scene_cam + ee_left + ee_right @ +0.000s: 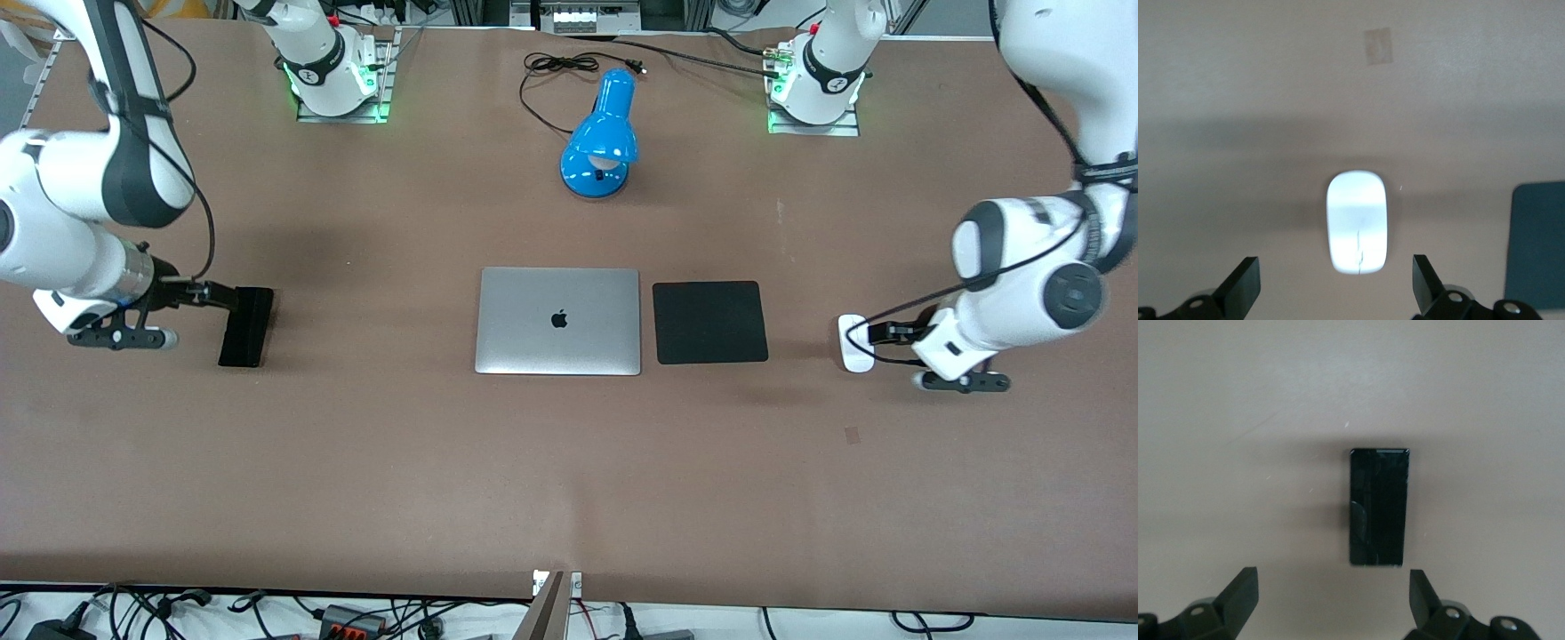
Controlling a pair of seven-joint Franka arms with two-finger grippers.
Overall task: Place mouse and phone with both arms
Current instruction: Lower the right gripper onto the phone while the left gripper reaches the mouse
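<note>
The white oval mouse lies on the brown table toward the left arm's end, beside the black mouse pad. My left gripper is well above the table, open and empty. In the left wrist view the mouse lies just ahead of the spread fingers of the left gripper, not between them. The black phone lies toward the right arm's end. My right gripper is high above the table, open and empty. In the right wrist view the phone lies ahead of the right gripper.
A closed silver laptop lies mid-table with a square black mouse pad beside it; the pad's edge also shows in the left wrist view. A blue desk lamp with its cable stands nearer the robots' bases.
</note>
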